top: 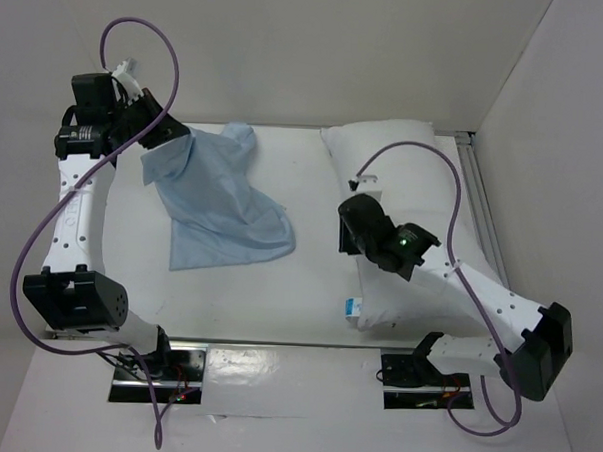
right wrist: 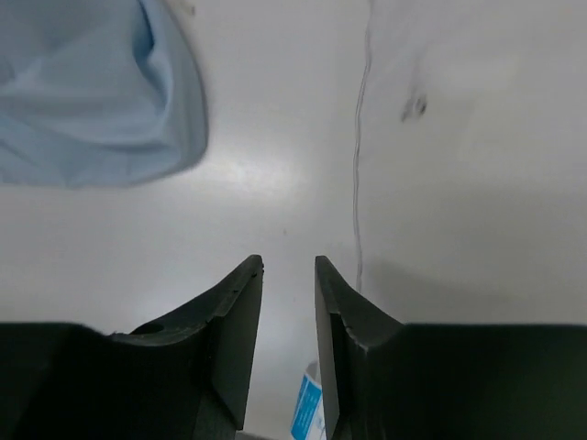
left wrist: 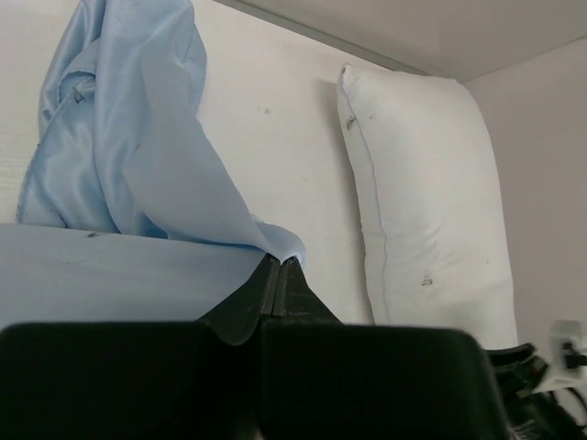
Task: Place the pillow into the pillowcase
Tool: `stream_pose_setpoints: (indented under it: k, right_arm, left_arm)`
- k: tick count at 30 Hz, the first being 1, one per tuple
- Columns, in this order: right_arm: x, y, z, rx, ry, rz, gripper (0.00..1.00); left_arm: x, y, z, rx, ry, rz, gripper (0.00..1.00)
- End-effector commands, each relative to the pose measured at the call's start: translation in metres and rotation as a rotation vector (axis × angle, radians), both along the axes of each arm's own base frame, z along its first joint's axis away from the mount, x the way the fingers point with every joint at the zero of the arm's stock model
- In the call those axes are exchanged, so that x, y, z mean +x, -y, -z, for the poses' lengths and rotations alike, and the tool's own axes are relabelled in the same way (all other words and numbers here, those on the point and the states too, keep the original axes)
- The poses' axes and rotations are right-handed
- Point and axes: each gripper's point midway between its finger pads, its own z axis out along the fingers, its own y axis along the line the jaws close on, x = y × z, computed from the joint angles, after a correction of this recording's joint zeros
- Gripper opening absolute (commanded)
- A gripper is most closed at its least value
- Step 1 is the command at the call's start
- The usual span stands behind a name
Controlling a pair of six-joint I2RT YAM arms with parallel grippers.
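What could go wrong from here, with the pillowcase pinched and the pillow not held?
1. The left gripper pinches only a thin edge of the pillowcase; the fabric may slip out.
2. The right gripper hangs open and empty over the edge of the pillow; closing there may catch only the seam.

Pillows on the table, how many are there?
1. The white pillow lies along the table's right side, partly under the right arm. The limp light blue pillowcase to its left seems to hide none.

Robot lab: bare white walls, plain white table, two cabled arms at its edge
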Motion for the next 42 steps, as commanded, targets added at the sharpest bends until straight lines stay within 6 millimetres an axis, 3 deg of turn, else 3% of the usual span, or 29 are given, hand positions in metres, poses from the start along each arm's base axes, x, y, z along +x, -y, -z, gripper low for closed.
stream_pose_setpoints:
  k: [1, 3, 4, 7, 10, 11, 13, 14, 16, 17, 18, 19, 20, 22, 24, 26, 27, 28, 29, 30, 31, 34, 38, 39, 40, 42]
  right_arm:
    - [-0.049, 0.012, 0.064, 0.004, -0.23, 0.025, 0.36]
    - [-0.052, 0.035, 0.072, -0.032, -0.236, 0.137, 0.36]
    - [-0.054, 0.055, 0.076, -0.077, -0.261, 0.203, 0.36]
    - [-0.043, 0.084, 0.067, -0.136, -0.24, 0.348, 0.41]
    - [-0.02, 0.084, 0.042, -0.134, -0.174, 0.397, 0.41]
    - [-0.008, 0.074, 0.023, -0.089, -0.125, 0.383, 0.41]
    - [0.001, 0.045, 0.014, -0.042, -0.103, 0.287, 0.41]
    - [0.006, 0.019, 0.011, -0.027, -0.082, 0.211, 0.41]
    - [0.01, -0.023, 0.001, 0.024, -0.065, 0.096, 0.49]
    - [0.006, -0.057, 0.007, 0.015, -0.056, 0.0, 0.54]
    - [0.006, -0.078, 0.001, 0.027, -0.036, -0.044, 0.6]
    - [0.001, -0.098, 0.003, 0.023, -0.035, -0.1, 0.69]
    - [-0.009, -0.135, 0.013, 0.002, -0.019, -0.216, 0.72]
    - [-0.02, -0.172, 0.018, 0.01, 0.001, -0.322, 0.83]
    - [-0.025, -0.212, 0.034, -0.015, 0.036, -0.435, 0.86]
    - [-0.021, -0.235, 0.046, -0.008, 0.043, -0.495, 0.87]
    - [-0.015, -0.249, 0.063, -0.022, 0.055, -0.526, 0.87]
    - [-0.01, -0.263, 0.061, -0.007, 0.077, -0.544, 0.87]
    - [-0.005, -0.271, 0.066, -0.017, 0.09, -0.558, 0.87]
    - [0.0, -0.279, 0.095, -0.072, 0.073, -0.578, 0.87]
    - [0.008, -0.294, 0.087, -0.058, 0.098, -0.584, 0.87]
    - [0.024, -0.305, 0.117, -0.141, 0.104, -0.566, 0.89]
    - [0.029, -0.317, 0.141, -0.15, 0.099, -0.58, 0.89]
    - [0.035, -0.315, 0.154, -0.165, 0.085, -0.57, 0.87]
    - [0.041, -0.316, 0.155, -0.158, 0.076, -0.571, 0.86]
    - [0.037, -0.32, 0.164, -0.148, 0.054, -0.599, 0.77]
  left_arm:
    - [0.0, 0.01, -0.021, -0.027, 0.053, 0.027, 0.0]
    - [0.001, 0.01, -0.022, -0.026, 0.062, 0.027, 0.0]
    - [0.0, 0.014, -0.022, -0.026, 0.062, 0.038, 0.0]
    - [-0.002, 0.014, -0.029, -0.023, 0.08, 0.038, 0.0]
    - [-0.004, 0.015, -0.033, -0.031, 0.085, 0.034, 0.0]
    - [-0.008, 0.019, -0.037, -0.03, 0.096, 0.044, 0.0]
    - [-0.008, 0.019, -0.037, -0.03, 0.096, 0.044, 0.0]
    - [-0.011, 0.02, -0.041, -0.028, 0.106, 0.044, 0.0]
    - [-0.01, 0.018, -0.041, -0.024, 0.106, 0.036, 0.0]
    - [-0.01, 0.018, -0.041, -0.024, 0.106, 0.036, 0.0]
    - [-0.009, 0.017, -0.04, -0.02, 0.105, 0.027, 0.0]
    - [-0.01, 0.02, -0.04, -0.021, 0.105, 0.036, 0.0]
    - [-0.008, 0.018, -0.04, -0.012, 0.105, 0.019, 0.0]
    - [0.001, 0.013, -0.033, -0.003, 0.088, -0.005, 0.0]
    - [0.007, 0.003, -0.03, 0.04, 0.078, -0.043, 0.0]
    - [0.015, -0.003, -0.017, 0.052, 0.03, -0.074, 0.0]
    - [0.015, -0.004, -0.014, 0.059, 0.021, -0.07, 0.0]
    - [0.014, -0.007, -0.012, 0.058, 0.01, -0.078, 0.0]
    - [0.017, -0.008, -0.007, 0.057, -0.002, -0.078, 0.0]
    - [0.017, -0.008, -0.007, 0.057, -0.002, -0.078, 0.0]
    - [0.019, -0.008, -0.004, 0.056, -0.012, -0.078, 0.0]
    - [0.022, -0.008, 0.0, 0.055, -0.021, -0.078, 0.0]
    - [0.02, -0.008, 0.002, 0.062, -0.027, -0.073, 0.0]
    - [0.02, -0.008, 0.002, 0.062, -0.027, -0.073, 0.0]
    - [0.021, -0.012, 0.002, 0.062, -0.027, -0.082, 0.0]
    - [0.021, -0.014, 0.002, 0.066, -0.028, -0.09, 0.0]
